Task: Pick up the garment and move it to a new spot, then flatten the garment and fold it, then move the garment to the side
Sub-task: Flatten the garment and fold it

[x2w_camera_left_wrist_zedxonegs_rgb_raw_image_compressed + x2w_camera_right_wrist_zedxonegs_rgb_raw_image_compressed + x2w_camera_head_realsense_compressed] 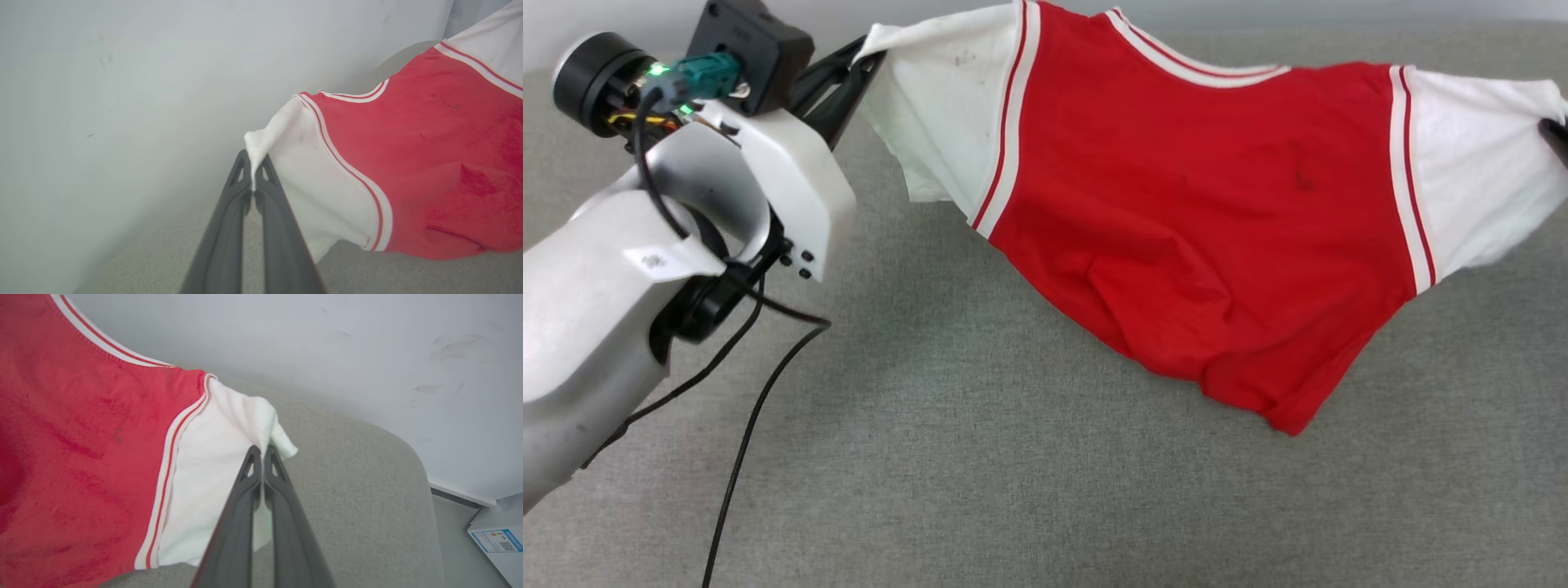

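From the head view, the shirt [1201,220] is hanging stretched between the two grippers above a grey cushion [1013,474], one white sleeve at each end. The left gripper [866,57] is pinching the left sleeve's tip near the top of the view, and the right gripper [1556,137] is just showing at the right border, against the other sleeve. The red body is sagging to a point low in the middle; whether it is touching the cushion I cannot tell. A black cable [756,400] is trailing off the left arm over the cushion, and open grey cloth is lying all along the near side.

In the left wrist view, the left gripper [254,165] is clamping the sleeve's corner, fingers nearly together. A pale wall [122,102] is standing close behind.

In the right wrist view, the right gripper [263,454] is gripping the other sleeve's end, fingers nearly together. The cushion's rounded edge [412,465] is running just beyond, with floor [453,539] below it and a white box [496,535] there; what the box is holding I cannot tell.
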### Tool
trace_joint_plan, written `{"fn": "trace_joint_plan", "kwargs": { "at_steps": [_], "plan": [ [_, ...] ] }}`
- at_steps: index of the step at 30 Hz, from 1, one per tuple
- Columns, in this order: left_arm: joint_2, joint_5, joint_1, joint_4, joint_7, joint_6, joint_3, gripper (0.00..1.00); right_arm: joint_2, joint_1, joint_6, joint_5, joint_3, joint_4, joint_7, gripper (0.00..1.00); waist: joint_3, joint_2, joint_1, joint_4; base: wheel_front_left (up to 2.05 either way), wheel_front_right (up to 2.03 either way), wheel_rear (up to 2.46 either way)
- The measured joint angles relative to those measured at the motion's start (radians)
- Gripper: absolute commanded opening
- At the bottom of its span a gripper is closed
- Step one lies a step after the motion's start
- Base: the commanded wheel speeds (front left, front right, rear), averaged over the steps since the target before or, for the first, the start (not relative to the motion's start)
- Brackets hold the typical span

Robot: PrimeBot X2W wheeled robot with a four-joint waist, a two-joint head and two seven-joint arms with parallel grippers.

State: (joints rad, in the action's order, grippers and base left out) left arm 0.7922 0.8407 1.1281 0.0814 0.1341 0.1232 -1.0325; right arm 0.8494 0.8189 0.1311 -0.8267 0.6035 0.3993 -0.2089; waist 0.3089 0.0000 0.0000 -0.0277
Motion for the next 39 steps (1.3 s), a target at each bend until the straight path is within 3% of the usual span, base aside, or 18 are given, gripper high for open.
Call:
{"fn": "trace_joint_plan", "kwargs": {
  "at_steps": [9, 20, 29, 39],
  "plan": [
    [0.086, -0.020, -0.043, -0.141, -0.088, 0.096, 0.055, 0.00, 0.019, -0.091, 0.000, 0.067, -0.149, -0.113, 0.146, 0.00, -0.118, 0.0000, -0.0001, -0.013, 0.00, 0.00, 0.00],
    [0.144, -0.028, -0.032, -0.263, -0.130, 0.168, 0.127, 0.00, -0.021, -0.166, 0.000, 0.214, -0.434, -0.305, 0.127, 0.00, -0.215, 0.0001, -0.0002, -0.020, 0.00, 0.00, 0.00],
    [0.123, -0.045, 0.061, -0.253, -0.128, 0.148, 0.151, 0.00, -0.064, -0.172, 0.000, 0.279, -0.552, -0.431, 0.040, 0.00, -0.234, 0.0001, -0.0002, -0.007, 0.00, 0.00, 0.00],
    [0.051, -0.058, 0.167, -0.139, -0.139, 0.102, 0.167, 0.00, -0.093, -0.032, 0.000, 0.297, -0.520, -0.400, 0.010, 0.00, -0.167, 0.0000, -0.0001, -0.003, 0.00, 0.00, 0.00]
  ]
}}
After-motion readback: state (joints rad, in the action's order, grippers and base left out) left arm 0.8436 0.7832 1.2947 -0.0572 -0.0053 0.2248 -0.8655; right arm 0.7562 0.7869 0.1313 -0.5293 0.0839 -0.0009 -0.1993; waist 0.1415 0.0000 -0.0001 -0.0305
